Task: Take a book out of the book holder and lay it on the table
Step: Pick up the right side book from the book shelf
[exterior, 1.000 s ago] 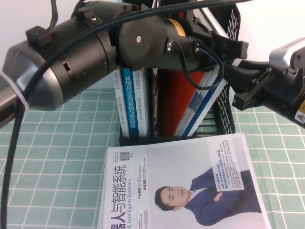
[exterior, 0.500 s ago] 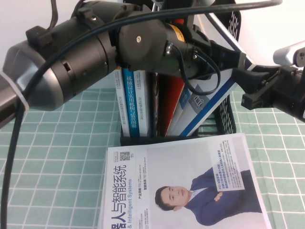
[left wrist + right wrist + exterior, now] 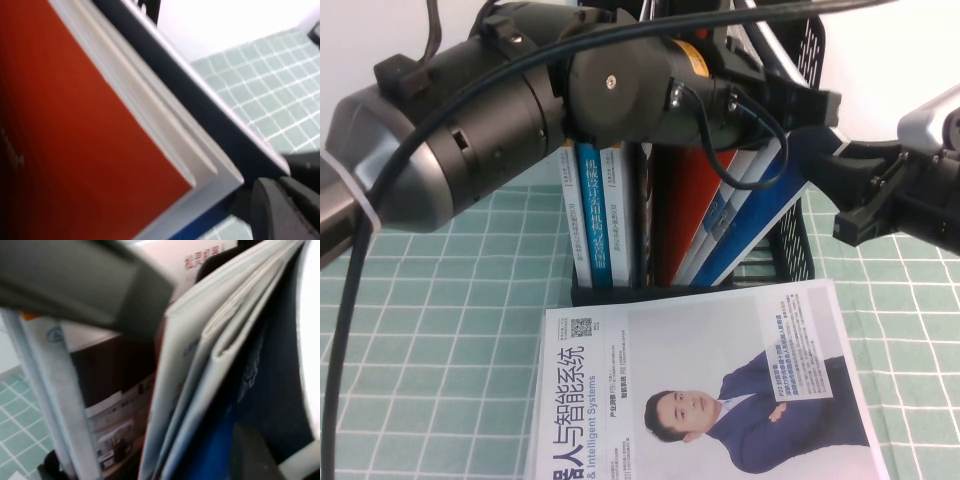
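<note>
From the raised camera I see the book holder [image 3: 790,250] standing on the green checked table [image 3: 440,330], packed with upright volumes: a blue-spined book [image 3: 592,215], a red-covered magazine [image 3: 685,215] and, leaning out toward my right side, a thin white-and-blue book [image 3: 760,215]. My left arm [image 3: 520,110] stretches across the top of the rack, and the left gripper [image 3: 800,100] sits over the rack's right end; I cannot tell how its fingers stand. My right gripper [image 3: 820,170] is just beside the rack's right wall, its black fingers [image 3: 870,205] apart around the leaning book's upper edge; whether they press on it I cannot tell. A magazine showing a man in a navy suit [image 3: 720,390] lies flat on the cloth in front of the rack.

Over on the left wrist camera, the red cover [image 3: 75,130] fills most of the picture, with white page edges [image 3: 165,135] beside it, the cloth beyond, and a dark fingertip [image 3: 280,210] low in the corner.

On the right wrist camera, fanned white pages [image 3: 200,370] and a blue cover [image 3: 260,380] sit very close, blurred.
</note>
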